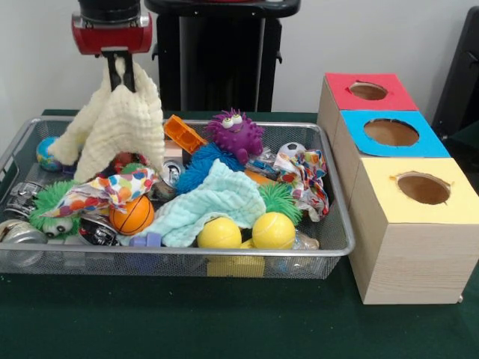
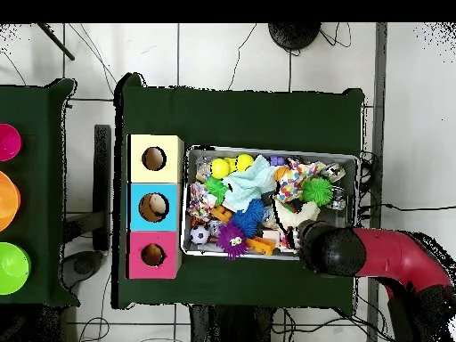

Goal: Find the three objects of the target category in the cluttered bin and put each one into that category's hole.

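Observation:
The silver wire-mesh bin [image 1: 187, 254] is packed with toys and cloths; it also shows in the overhead view [image 2: 267, 150]. My gripper [image 1: 123, 73] is above the bin's far left part in the front view. It is shut on a cream cloth [image 1: 112, 127], which hangs from it with its lower edge among the clutter. In the overhead view the arm's wrist [image 2: 328, 249] covers the gripper, and the cream cloth [image 2: 298, 214] shows beside it. Three wooden boxes with holes stand beside the bin: red-topped [image 1: 344, 82], blue-topped [image 1: 359, 146] and yellow-topped [image 1: 389, 206].
In the bin lie a mint cloth [image 1: 213, 202], two patterned cloths [image 1: 112, 191] [image 1: 307, 176], a purple spiky toy [image 1: 236, 133], an orange ball [image 1: 133, 215], two yellow balls [image 1: 219, 233] [image 1: 273, 230] and an orange block [image 1: 183, 133]. Another table [image 2: 36, 196] stands aside.

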Available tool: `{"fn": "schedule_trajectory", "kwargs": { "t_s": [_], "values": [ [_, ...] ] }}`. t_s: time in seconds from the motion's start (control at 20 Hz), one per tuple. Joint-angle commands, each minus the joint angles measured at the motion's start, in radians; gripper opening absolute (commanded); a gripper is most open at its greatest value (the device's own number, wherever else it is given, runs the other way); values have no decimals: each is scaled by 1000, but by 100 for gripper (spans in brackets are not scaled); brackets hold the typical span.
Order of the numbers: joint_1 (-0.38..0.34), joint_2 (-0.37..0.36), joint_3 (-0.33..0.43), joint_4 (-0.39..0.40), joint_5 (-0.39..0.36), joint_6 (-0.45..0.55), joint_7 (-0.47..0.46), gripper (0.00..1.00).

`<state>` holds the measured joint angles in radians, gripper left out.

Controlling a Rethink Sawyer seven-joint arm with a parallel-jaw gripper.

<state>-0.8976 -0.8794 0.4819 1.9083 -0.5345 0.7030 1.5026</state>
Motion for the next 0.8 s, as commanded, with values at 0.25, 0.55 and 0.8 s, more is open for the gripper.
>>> {"fn": "schedule_trajectory", "kwargs": {
  "t_s": [0.25, 0.55, 0.8],
  "values": [
    [38, -105, 67, 45, 82, 123, -84, 0],
    [50, -149, 63, 68, 110, 139, -86, 0],
    [97, -237, 54, 149, 174, 140, -30, 0]
  ]
}}
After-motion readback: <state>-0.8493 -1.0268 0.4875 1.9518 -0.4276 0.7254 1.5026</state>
